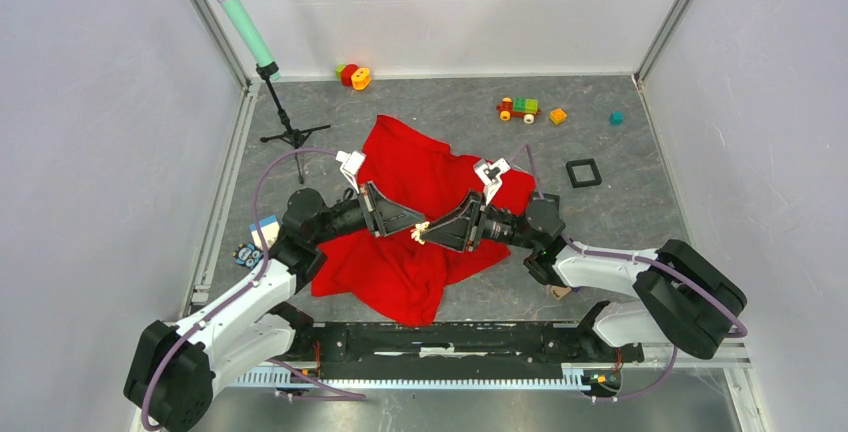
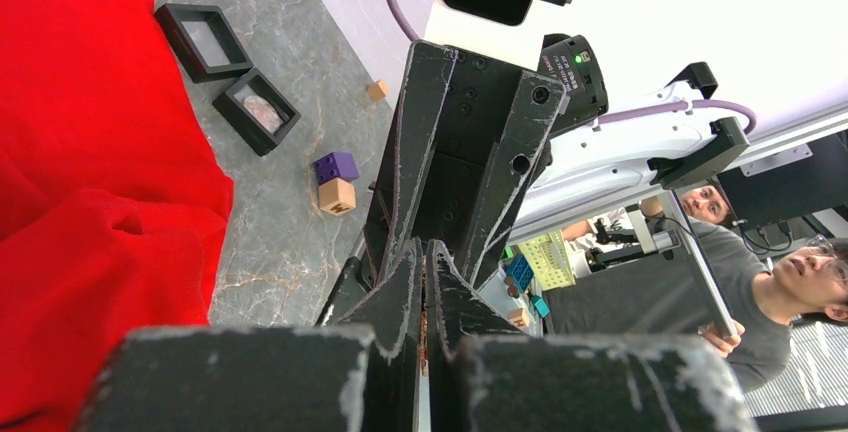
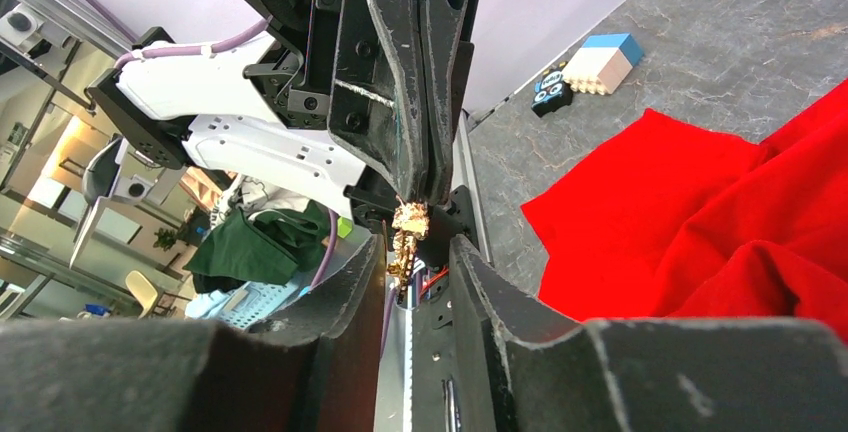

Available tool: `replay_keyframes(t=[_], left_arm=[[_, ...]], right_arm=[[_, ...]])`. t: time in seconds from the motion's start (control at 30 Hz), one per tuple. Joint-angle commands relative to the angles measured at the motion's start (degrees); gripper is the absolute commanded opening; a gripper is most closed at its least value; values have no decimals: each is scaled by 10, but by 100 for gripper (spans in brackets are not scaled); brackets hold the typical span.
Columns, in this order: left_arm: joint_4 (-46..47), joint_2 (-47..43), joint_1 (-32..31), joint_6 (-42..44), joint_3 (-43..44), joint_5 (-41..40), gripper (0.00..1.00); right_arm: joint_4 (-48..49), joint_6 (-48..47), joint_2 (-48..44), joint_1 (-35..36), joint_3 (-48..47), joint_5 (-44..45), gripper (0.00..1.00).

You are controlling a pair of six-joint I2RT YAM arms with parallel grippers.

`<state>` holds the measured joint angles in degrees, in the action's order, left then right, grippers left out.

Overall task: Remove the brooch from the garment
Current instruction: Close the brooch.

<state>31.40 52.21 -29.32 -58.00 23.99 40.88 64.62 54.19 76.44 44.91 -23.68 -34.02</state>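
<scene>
A grey marbled table (image 1: 620, 222) sits inside pale walls (image 1: 90, 152), with the red garment (image 1: 420, 167) spread in a rumpled heap at the middle of the top view. Above its lower centre the two grippers meet tip to tip. The left gripper (image 3: 416, 195), coming down from the top of the right wrist view, has its jaws pressed together on the upper end of the brooch (image 3: 408, 234), a small gold-toned jagged ornament. The brooch hangs in the air, clear of the cloth, which lies at the right of that frame. The right gripper (image 3: 415, 274) rises from the bottom of the same frame with its jaws part-way apart, one finger (image 3: 350, 297) on each side of the brooch's lower end. Whether either one touches it cannot be told. At the upper left of the top view a mint-green microphone (image 1: 238, 12) stands on a black tripod (image 1: 287, 127). Along the far edge lie a red and orange ring toy (image 1: 354, 76), a toy train (image 1: 519, 108), an orange block (image 1: 557, 116) and a teal block (image 1: 616, 118). A black square frame (image 1: 583, 172) lies right of the garment. A blue-and-white brick (image 3: 602, 60) lies at the upper right of the right wrist view. Beside it is a small dark piece (image 3: 548, 94) with round blue marks, too small to read. The left wrist view shows black trays (image 2: 256, 110) and a purple cube beside a tan one (image 2: 336, 182).
</scene>
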Motion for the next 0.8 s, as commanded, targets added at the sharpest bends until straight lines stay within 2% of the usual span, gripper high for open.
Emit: replay_keyframes(t=[0.0, 0.2, 0.33, 0.57, 0.63, 0.77], left_arm=[[13, -14, -1, 5, 14, 16, 2], [14, -19, 0, 6, 14, 17, 2], [23, -24, -1, 5, 8, 19, 2], [20, -34, -1, 6, 2, 18, 2], [16, -34, -1, 7, 1, 18, 2], [12, -26, -1, 10, 1, 18, 2]], right_arm=[[-5, -13, 0, 1, -17, 16, 34], [-19, -9, -1, 1, -12, 32, 27], [-31, -4, 1, 1, -11, 42, 18], [-29, 3, -1, 0, -8, 48, 14], [-27, 3, -2, 1, -9, 44, 15], [-14, -9, -7, 3, -13, 30, 32]])
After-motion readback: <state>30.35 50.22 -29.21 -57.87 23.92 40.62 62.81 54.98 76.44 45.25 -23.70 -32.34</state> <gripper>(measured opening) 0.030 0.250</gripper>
